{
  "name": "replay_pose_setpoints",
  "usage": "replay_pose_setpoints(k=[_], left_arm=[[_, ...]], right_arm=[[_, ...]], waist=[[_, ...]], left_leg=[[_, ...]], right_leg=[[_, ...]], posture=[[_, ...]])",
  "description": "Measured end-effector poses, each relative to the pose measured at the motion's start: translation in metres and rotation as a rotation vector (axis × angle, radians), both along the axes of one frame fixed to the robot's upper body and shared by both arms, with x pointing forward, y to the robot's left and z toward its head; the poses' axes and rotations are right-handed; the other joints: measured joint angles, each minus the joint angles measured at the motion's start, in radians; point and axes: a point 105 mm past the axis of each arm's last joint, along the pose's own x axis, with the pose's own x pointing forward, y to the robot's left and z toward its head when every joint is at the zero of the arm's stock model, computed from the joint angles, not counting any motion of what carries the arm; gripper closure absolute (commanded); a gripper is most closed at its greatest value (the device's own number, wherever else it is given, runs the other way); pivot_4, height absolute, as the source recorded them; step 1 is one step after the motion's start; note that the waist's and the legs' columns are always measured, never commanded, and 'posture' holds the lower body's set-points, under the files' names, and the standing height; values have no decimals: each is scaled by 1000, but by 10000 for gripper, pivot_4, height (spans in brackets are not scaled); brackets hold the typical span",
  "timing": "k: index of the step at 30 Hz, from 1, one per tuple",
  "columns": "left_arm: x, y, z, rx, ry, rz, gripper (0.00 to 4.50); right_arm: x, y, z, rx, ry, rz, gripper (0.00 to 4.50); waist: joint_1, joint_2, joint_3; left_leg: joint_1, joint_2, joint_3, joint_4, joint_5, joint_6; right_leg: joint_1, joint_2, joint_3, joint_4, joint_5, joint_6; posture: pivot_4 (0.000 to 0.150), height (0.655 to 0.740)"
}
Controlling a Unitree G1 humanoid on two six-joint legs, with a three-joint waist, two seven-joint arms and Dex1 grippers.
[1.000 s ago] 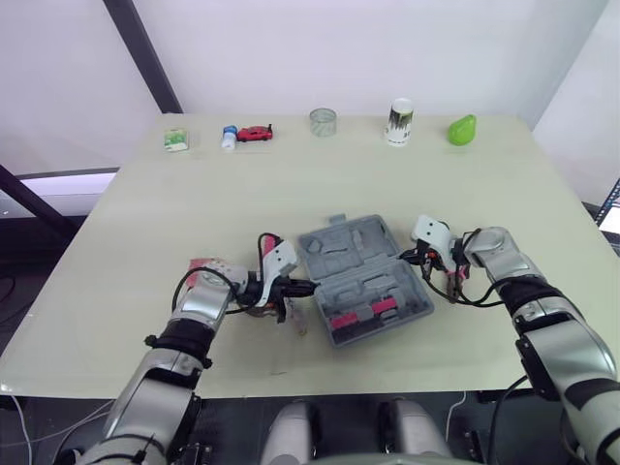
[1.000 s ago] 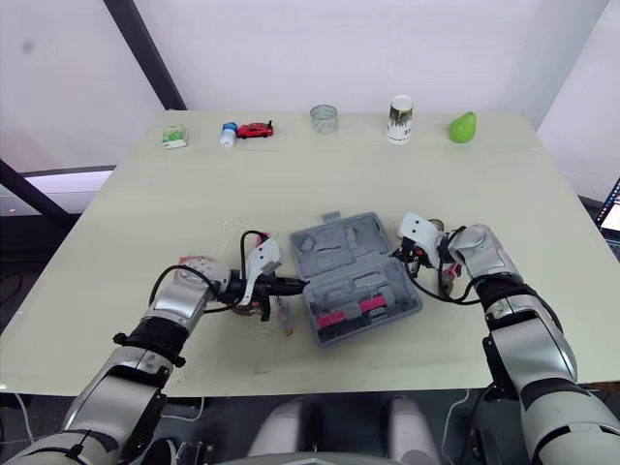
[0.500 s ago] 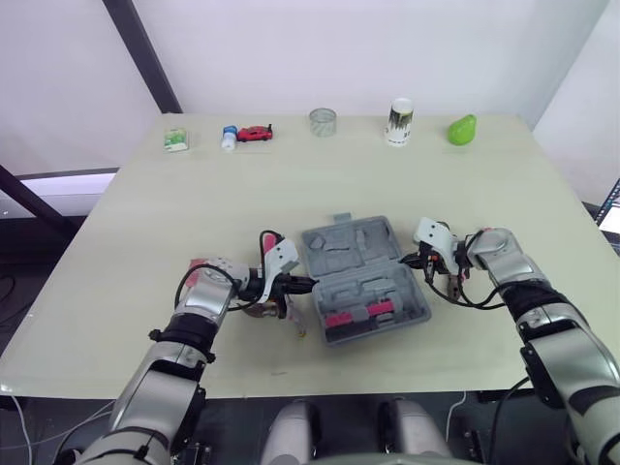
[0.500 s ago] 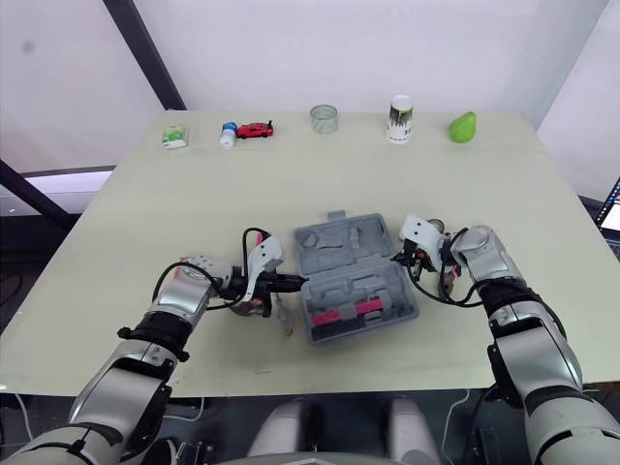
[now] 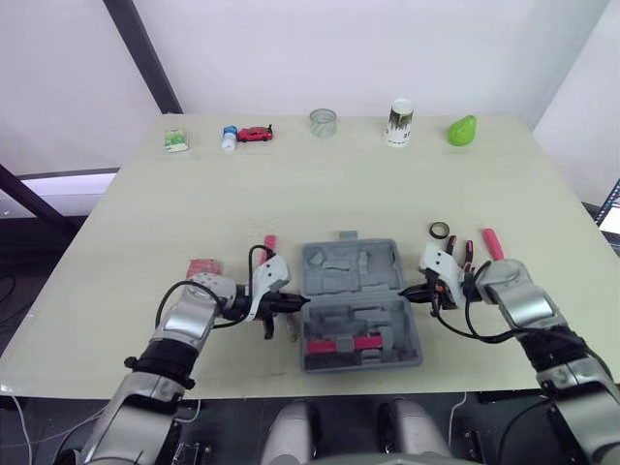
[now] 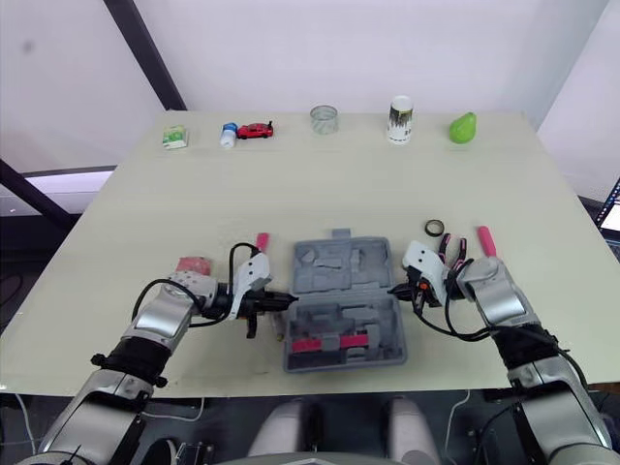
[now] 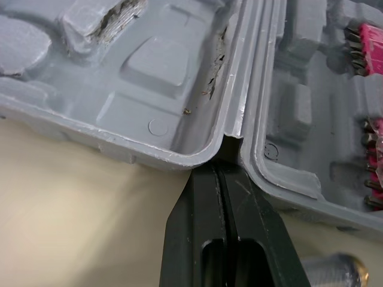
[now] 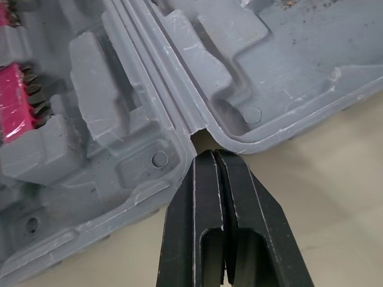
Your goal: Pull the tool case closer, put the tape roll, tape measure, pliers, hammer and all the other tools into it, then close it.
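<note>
The tool case (image 5: 358,305) lies open and flat, close to the table's (image 5: 145,223) front edge. Its nearer half holds red bit strips (image 5: 339,344), and its farther half is bare moulded grey plastic.

It looks like a stiff, light shell, so expect it to slide readily on the smooth top and swing if you push one side harder than the other. The farther half will likely flop about the hinge. Take hold at the hinge ends or the side walls, not at the thin lip.

Your left gripper (image 7: 224,173) has its jaws pressed together on nothing. Its tips are nosed into the hinge notch on the case's left side, touching the plastic there. Your right gripper (image 8: 213,156) mirrors it at the case's right hinge notch, jaws likewise together and empty. The case sits squarely between the two.

Beyond the right gripper, off the case's far right corner, lie the pliers (image 5: 455,250), a pink handle (image 5: 492,242) and the tape roll (image 5: 440,230). Off the case's far left corner lies a red-handled tool (image 5: 269,241), with a red-pink object (image 5: 201,267) farther left.

Well beyond the case stand a toy car (image 5: 255,133), a glass (image 5: 323,121) and a paper cup (image 5: 400,121).
</note>
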Motion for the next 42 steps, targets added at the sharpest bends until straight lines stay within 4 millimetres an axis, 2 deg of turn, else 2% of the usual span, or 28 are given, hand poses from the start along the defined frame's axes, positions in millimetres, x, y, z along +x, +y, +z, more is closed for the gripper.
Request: replay_pose_setpoints(k=[8, 12, 15, 24, 42], left_arm=[[-23, 13, -1, 35, 44, -4, 45000], [-41, 21, -4, 45, 79, 0, 45000], [-45, 24, -4, 53, 86, 6, 45000], [-47, 24, -4, 63, 78, 23, 45000], [-50, 17, -5, 69, 74, -2, 45000]], right_arm=[[-28, 12, -3, 55, 55, -35, 44717], [-36, 19, -3, 80, 61, -55, 44717], [-38, 22, -2, 86, 59, -61, 44717], [-49, 25, -7, 90, 92, -76, 44717], [-50, 18, -7, 78, 91, -97, 44717]], waist=[[-1, 0, 0], [3, 0, 0], [4, 0, 0], [4, 0, 0], [7, 0, 0]], left_leg=[[0, 0, 0, 0, 0, 0], [0, 0, -1, 0, 0, 0], [0, 0, -1, 0, 0, 0], [0, 0, -1, 0, 0, 0], [0, 0, -1, 0, 0, 0]], right_leg=[[0, 0, 0, 0, 0, 0], [0, 0, 0, 0, 0, 0], [0, 0, 0, 0, 0, 0], [0, 0, 0, 0, 0, 0], [0, 0, 0, -1, 0, 0]], posture=[[1500, 7400], [1500, 7400], [1500, 7400], [1500, 7400], [1500, 7400]])
